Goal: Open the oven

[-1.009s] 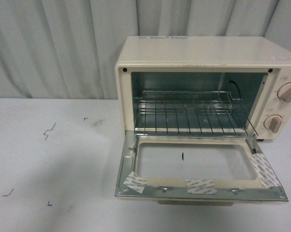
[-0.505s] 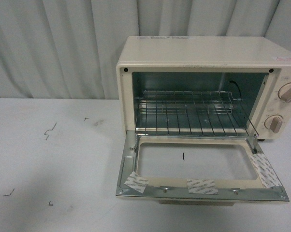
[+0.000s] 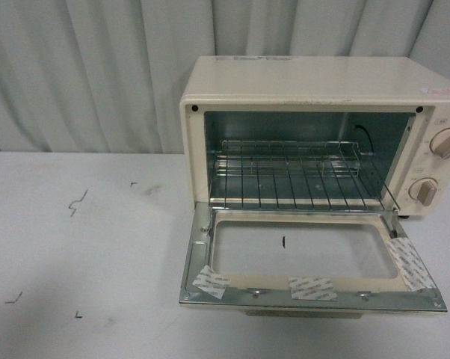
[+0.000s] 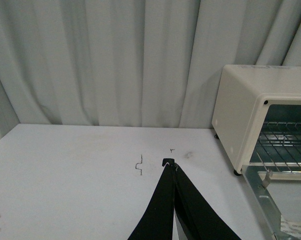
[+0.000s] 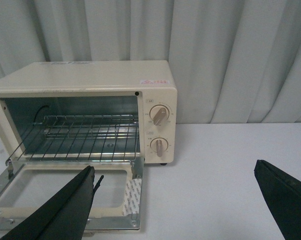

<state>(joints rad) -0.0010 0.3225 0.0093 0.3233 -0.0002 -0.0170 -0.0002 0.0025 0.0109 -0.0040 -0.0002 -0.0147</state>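
Already the oven (image 3: 315, 82) stands open, on the desk (image 3: 83, 247) to the right of the robot's midline with its back near a pale pleated curtain (image 3: 98, 75); its door (image 3: 197, 258) is swung fully down on the bottom hinge and lies about level, projecting toward the robot, long axis running side to side. Neither arm shows in the front view. The right wrist view looks straight into the cavity with the door just beyond the right fingers (image 5: 65, 210), while the left wrist view has the oven off to one side, apart from the left fingers (image 4: 163, 210); so the right arm is, I judge, the nearer. The right fingers are spread wide with nothing between them; the left fingers are pressed together to a point, holding nothing.

The body is smooth cream-painted metal, boxy with rounded corners; the cavity is dull grey sheet metal holding a thin chromed wire rack (image 3: 300, 176); the door is a bright metal frame round a clear glass pane (image 3: 300, 250), with three white printed tape patches (image 3: 208, 282) on it; two beige knobs (image 3: 443, 142) sit one above the other on the right panel. The task looks complete; any move left probably needs only clearance from the flat door.
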